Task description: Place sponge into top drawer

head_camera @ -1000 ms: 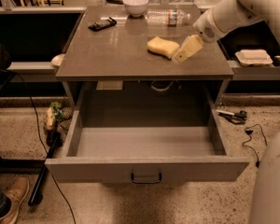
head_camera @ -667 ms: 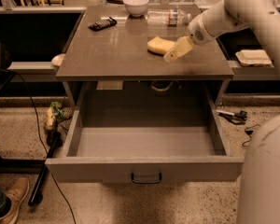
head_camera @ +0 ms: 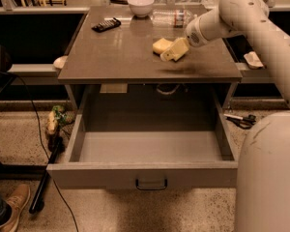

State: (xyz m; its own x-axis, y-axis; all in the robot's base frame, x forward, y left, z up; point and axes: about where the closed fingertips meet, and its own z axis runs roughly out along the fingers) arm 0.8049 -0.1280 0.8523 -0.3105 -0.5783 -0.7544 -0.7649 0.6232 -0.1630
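My pincer (head_camera: 175, 50) over tabletop (head_camera: 121, 57), clenched or released I cannot tell | sponge (head_camera: 161, 44) just beside it at 10 o'clock, on tabletop | top drawer (head_camera: 87, 175) open at 6 o'clock | bottle (head_camera: 171, 17) at 12, label unreadable

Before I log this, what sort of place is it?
Likely a lab or workshop: loose cable and hand tool on the speckled floor, grey table. The gripper hangs by the sponge.

The gripper (head_camera: 173, 52), above the tabletop just right of its middle, covered the right part of the sponge (head_camera: 160, 44). The arm (head_camera: 275, 37) was cut off at the right edge.
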